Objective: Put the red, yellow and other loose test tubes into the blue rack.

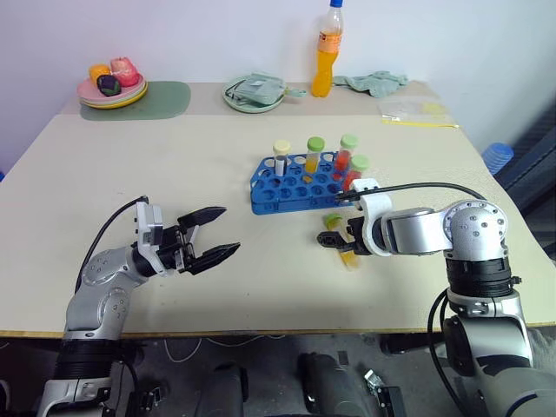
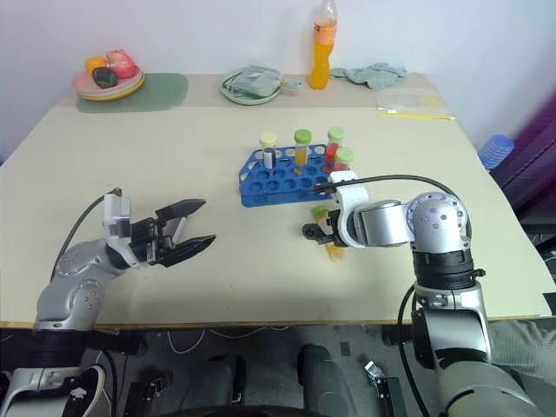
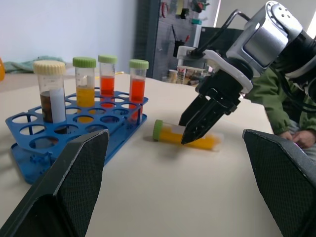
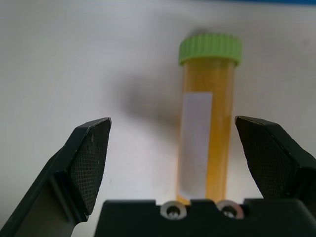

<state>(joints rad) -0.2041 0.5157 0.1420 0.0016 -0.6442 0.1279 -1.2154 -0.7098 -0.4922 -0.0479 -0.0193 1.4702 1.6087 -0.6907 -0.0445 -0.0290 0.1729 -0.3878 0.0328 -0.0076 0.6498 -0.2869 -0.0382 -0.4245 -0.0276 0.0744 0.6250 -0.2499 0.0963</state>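
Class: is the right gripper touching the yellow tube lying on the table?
Apart. The right wrist view shows the yellow tube between the right gripper's open fingers, table visible on both sides.

The beige table (image 1: 174, 165) carries the blue rack (image 1: 295, 187), a loose yellow tube (image 3: 185, 137), plates and a bottle (image 1: 327, 52).

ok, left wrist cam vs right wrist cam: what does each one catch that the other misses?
Left wrist view alone: the bright blue plastic rack holding four upright capped tubes, the right gripper coming down at the lying tube, and a seated person's green sleeve.
Right wrist view alone: the white label strip along the tube, seen between that gripper's open fingers.
Both: the clear green-capped tube of yellow liquid lying on the beige table.
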